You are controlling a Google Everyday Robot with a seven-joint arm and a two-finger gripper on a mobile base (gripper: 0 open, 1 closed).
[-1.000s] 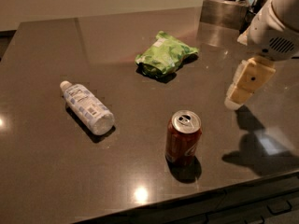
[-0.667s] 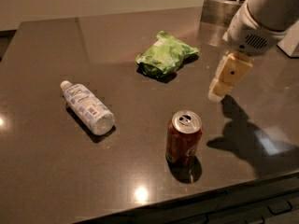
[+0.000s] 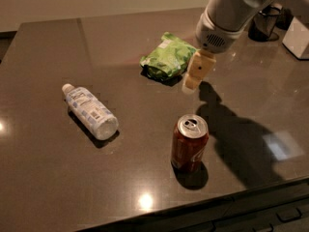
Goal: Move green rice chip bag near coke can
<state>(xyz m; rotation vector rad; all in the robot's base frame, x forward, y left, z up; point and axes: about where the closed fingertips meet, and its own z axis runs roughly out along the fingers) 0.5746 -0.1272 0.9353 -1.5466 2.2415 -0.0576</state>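
Now my gripper [image 3: 192,83] hangs just beside the green rice chip bag [image 3: 166,59], which lies on its bottle [image 3: 90,112] side, far from me; my gripper is open. The coke can [image 3: 189,144] stands apart, nearer the camera.

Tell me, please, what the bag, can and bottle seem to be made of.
Green rice chip bag: probably thin plastic film, wrinkled. Coke can: likely aluminium, silver top, glossy side. Bottle: clear plastic, white cap. The claw hangs just beside the bag.
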